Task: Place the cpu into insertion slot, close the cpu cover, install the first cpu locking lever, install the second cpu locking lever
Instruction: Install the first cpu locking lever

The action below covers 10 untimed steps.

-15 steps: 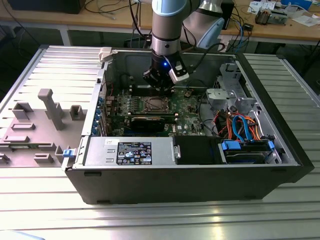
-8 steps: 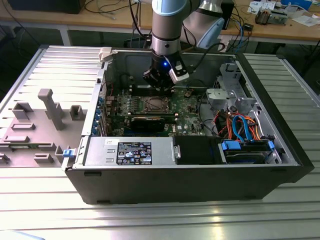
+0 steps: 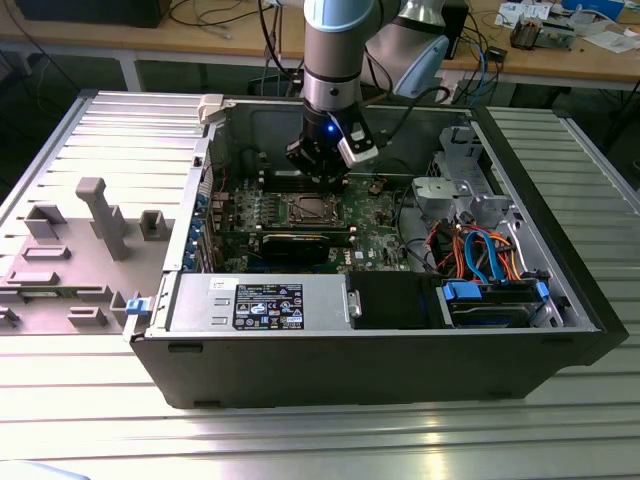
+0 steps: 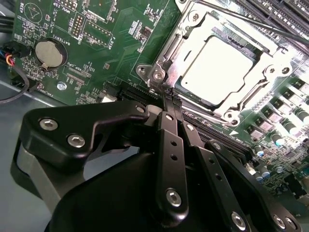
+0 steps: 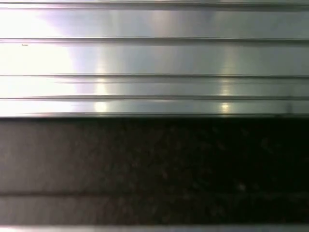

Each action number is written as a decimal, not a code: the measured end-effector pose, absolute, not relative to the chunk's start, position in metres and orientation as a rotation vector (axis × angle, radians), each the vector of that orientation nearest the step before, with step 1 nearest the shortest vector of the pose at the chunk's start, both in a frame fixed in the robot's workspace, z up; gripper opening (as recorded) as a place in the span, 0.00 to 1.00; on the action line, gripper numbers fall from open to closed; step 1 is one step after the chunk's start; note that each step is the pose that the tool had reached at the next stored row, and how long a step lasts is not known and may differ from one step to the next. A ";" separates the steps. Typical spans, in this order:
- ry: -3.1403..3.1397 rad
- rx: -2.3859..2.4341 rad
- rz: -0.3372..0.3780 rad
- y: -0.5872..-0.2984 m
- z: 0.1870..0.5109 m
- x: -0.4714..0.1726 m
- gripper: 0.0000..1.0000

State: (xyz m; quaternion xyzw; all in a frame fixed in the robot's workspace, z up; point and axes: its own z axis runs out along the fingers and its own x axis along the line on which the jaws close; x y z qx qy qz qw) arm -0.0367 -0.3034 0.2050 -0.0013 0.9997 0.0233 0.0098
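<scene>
Hand fingers pressed together, touching cover corner | cpu sitting in slot | step: lever locking | needing steady downward push

Open room above the insertion slot; black memory slots just beside.

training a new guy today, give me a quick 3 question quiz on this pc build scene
1. True or false: the chip already sits in its socket.
2. The silver cover frame is: A) folded down over the chip, B) lying outside the computer case.
3. What do the pincer tips reach towards?

Key: 1 true; 2 A; 3 the socket's edge, with the fingers pressed together.
</scene>
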 end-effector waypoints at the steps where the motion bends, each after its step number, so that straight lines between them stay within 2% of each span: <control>1: 3.121 -0.004 0.072 -0.303 0.205 -0.037 0.11; 10: 3.121 -0.004 0.070 -0.303 0.202 -0.036 0.11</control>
